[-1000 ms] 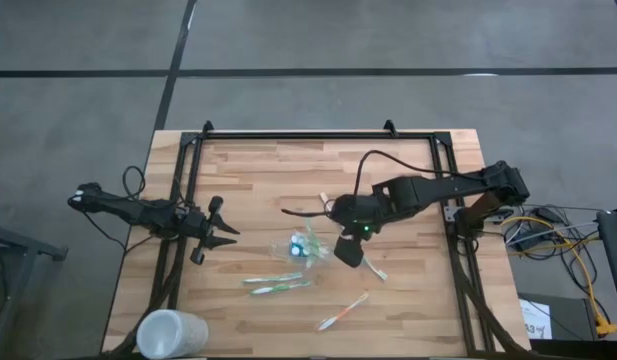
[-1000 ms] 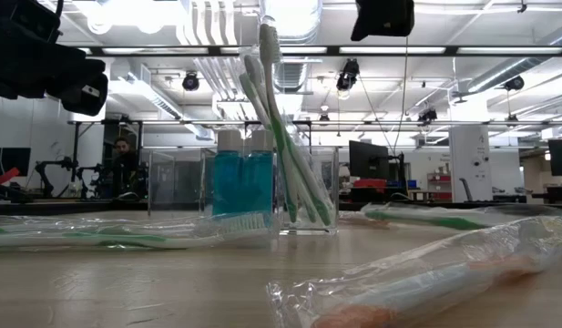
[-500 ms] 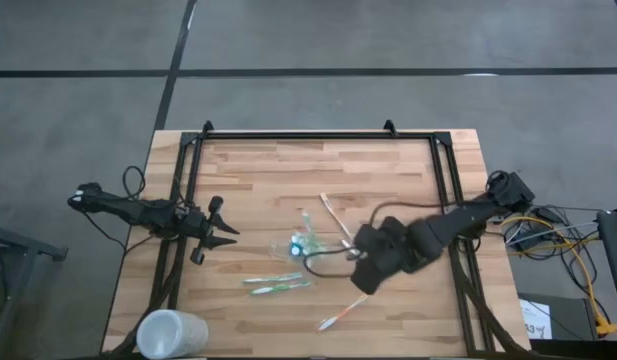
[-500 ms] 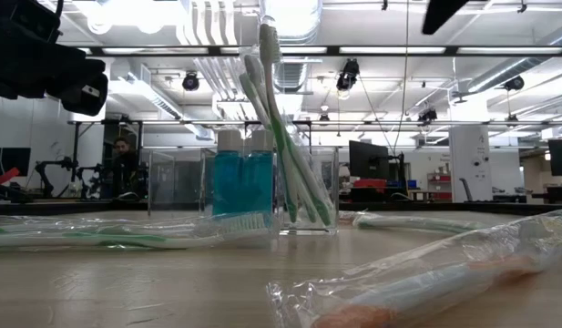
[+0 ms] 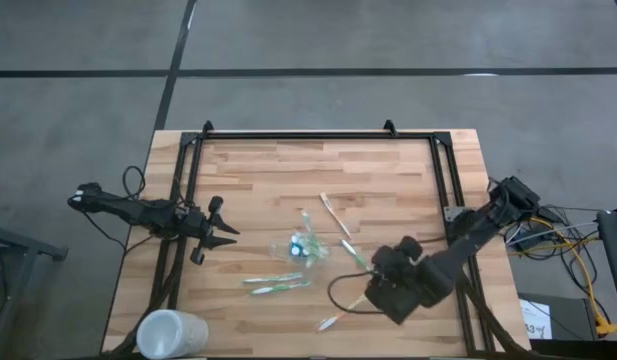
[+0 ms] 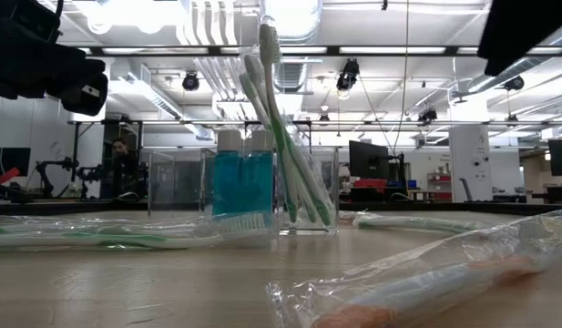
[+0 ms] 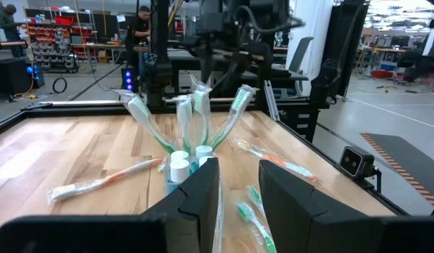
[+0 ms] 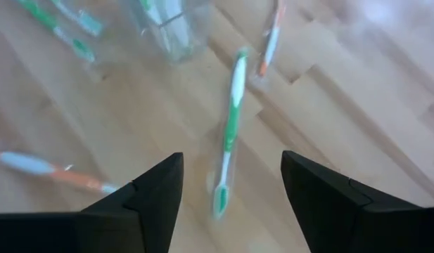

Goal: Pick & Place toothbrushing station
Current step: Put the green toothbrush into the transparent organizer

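The toothbrushing station (image 5: 302,245), a small see-through holder, stands upright near the middle of the wooden desk (image 5: 258,180), with green-and-white toothbrushes (image 6: 281,118) fanning out of it and four small blue bottles (image 6: 242,178) inside. The right hand (image 5: 373,292) hangs over the desk on the near right side of the holder, its fingers (image 8: 150,200) spread wide apart with nothing between them; from its wrist you look down on a loose green toothbrush (image 8: 229,133) lying on the wood just below. Close by it lies an orange one in a clear wrapper (image 5: 335,320). Two more green brushes (image 5: 278,284) lie on the near side of the holder. The left hand (image 5: 220,233) waits at the left edge of the desk, fingers (image 7: 202,197) parted and empty, pointing toward the holder. A frosted white cup (image 5: 171,334) sits at the near left corner.
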Robot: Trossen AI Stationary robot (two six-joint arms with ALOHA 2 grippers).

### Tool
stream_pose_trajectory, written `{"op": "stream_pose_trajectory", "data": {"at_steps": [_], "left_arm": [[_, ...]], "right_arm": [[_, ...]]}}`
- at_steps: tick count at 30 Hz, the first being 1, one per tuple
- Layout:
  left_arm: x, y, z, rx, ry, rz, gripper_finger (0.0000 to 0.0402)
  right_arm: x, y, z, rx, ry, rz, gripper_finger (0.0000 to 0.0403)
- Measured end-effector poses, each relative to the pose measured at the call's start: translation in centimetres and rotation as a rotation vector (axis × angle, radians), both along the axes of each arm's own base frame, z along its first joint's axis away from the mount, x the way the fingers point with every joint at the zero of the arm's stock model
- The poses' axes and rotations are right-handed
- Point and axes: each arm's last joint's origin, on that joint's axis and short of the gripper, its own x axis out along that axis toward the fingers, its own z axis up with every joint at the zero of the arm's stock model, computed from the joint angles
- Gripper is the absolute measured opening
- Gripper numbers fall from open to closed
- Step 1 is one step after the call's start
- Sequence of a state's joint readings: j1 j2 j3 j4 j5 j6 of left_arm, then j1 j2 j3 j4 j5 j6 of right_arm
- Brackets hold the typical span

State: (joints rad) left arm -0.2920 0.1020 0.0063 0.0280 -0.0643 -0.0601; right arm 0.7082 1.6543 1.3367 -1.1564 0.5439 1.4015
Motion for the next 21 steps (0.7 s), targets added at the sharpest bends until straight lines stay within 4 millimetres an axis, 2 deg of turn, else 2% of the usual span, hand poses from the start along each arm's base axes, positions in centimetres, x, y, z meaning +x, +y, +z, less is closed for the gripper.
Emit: {"op": "stream_pose_trajectory", "data": {"at_steps": [4,10,15,21], "left_arm": [[0.0,0.0,0.0,0.0,0.0,0.0,0.0108],[0.0,0.0,0.0,0.0,0.0,0.0,0.0108],[0.0,0.0,0.0,0.0,0.0,0.0,0.0108],[0.0,0.0,0.0,0.0,0.0,-0.001,0.0108]], "right_arm": [[-2.1,1.2,-2.2,-0.087,-0.09,-0.012,0.0226],[-4.2,2.4,-6.0,-0.06,-0.224,0.002,0.0223],[-5.0,2.1,-9.2,-0.02,-0.286,0.009,0.0224],[-5.7,1.3,-11.3,0.003,-0.293,-0.001,0.0224]]}}
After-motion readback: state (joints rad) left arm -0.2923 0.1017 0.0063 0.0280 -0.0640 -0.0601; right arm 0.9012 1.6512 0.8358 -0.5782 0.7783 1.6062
